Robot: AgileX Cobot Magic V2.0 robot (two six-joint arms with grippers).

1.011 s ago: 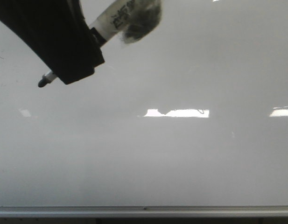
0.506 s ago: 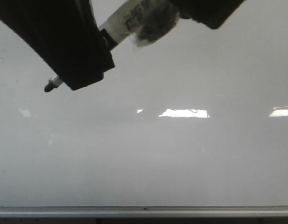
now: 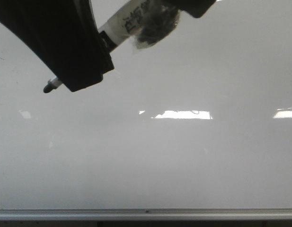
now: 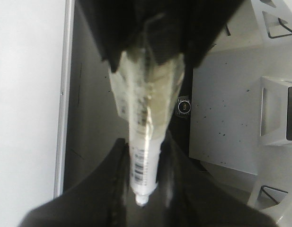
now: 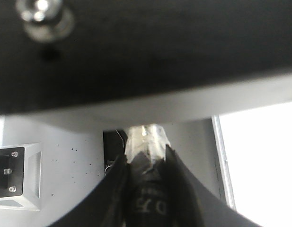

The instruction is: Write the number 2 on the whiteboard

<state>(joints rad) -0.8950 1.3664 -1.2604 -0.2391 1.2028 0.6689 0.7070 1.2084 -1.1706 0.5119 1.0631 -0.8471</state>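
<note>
The whiteboard fills the front view, with its silver frame edge along the bottom. No number 2 shows on it. My left gripper is at upper left, shut on a white marker. The marker's dark tip points down-left, just over the board. In the left wrist view the marker's barrel sits between the left gripper's fingers. My right gripper reaches in at the top and is shut on the marker's black taped cap end. The right wrist view shows that cap between the fingers.
Bright rectangular light reflections lie on the board at mid-height and at the right. Beyond the board's edge, the wrist views show a speckled white surface with metal brackets.
The right gripper came into the front view at the top and closed in on the marker's cap end. The left gripper and marker shifted slightly right and down.
</note>
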